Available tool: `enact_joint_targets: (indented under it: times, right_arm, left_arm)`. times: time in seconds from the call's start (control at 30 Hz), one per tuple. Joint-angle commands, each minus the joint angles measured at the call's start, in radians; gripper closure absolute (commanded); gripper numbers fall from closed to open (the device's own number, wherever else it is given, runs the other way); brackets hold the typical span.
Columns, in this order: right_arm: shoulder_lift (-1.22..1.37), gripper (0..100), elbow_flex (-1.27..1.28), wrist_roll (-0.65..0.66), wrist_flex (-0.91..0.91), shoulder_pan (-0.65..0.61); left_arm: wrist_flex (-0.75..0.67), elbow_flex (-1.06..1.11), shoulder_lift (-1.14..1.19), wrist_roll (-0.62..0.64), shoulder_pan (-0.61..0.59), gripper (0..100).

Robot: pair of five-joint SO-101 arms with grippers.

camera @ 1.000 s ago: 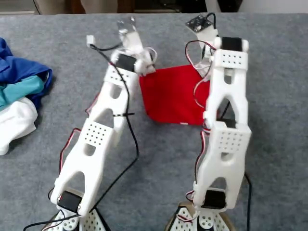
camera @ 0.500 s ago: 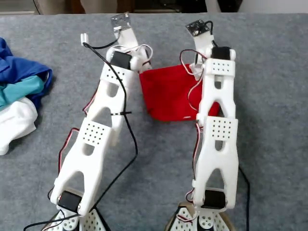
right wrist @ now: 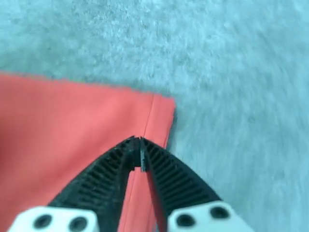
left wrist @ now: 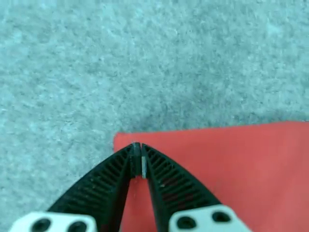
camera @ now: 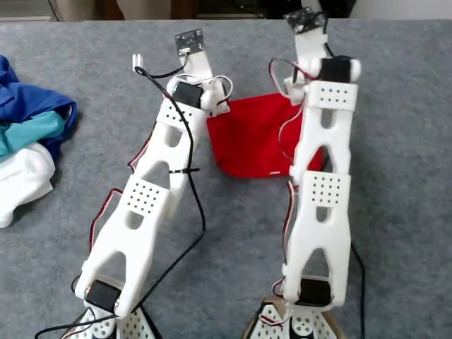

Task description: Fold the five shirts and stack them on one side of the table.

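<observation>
The left gripper (left wrist: 136, 146) has its black ribbed fingers pressed together, tips meeting just inside a far corner of the red shirt (left wrist: 231, 169); whether any cloth is caught between them cannot be told. The right gripper (right wrist: 140, 142) is closed the same way, its tips held above a stitched hem line close to the shirt's other far corner.

The red shirt (camera: 254, 138) lies folded into a flat, roughly four-sided panel in the middle of the table (camera: 395, 141), between the two arms; its far edge runs from one wrist to the other, and its near edge narrows toward a blunt corner.

The wrist views show the cloth smooth, with sharp corners and the seam on the right side; the high view shows instead part of the outline of the shirt and both arms bent down over its far edge.

The left arm (camera: 148, 191) slants in from the near left; the right arm (camera: 325, 191) stretches straight across the shirt's right part and hides it.

Well apart, at the table's left edge, a loose heap holds a blue shirt (camera: 28, 102), a teal shirt (camera: 32, 131) and a white shirt (camera: 21, 176).
</observation>
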Motion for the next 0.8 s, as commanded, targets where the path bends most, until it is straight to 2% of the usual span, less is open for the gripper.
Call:
enact_joint_targets:
  times: [0.0,0.13,0.33,0.47,0.63,0.77]
  right_arm:
    - [-0.182,99.1,-0.027,-0.081,0.068,0.051]
    - [-0.357,99.0,0.191,-0.137,0.068,0.097]
    - [-0.803,99.0,0.885,-0.218,0.06,0.12]
    - [-1.047,99.0,1.268,-0.226,-0.009,0.116]
    - [-1.253,99.0,1.549,-0.219,-0.104,0.12]
    - [-1.317,99.2,1.724,-0.219,-0.137,0.114]
  left_arm:
    - [-0.015,-0.034,-0.021,-0.009,-0.023,98]
    - [-0.037,-0.034,-0.024,-0.009,-0.046,98]
    - [-0.051,-0.034,-0.022,-0.009,-0.054,98]
    - [-0.049,-0.034,-0.022,-0.009,-0.055,98]
    - [-0.049,-0.034,-0.021,-0.009,-0.055,98]
    - [-0.049,-0.034,-0.022,-0.008,-0.057,98]
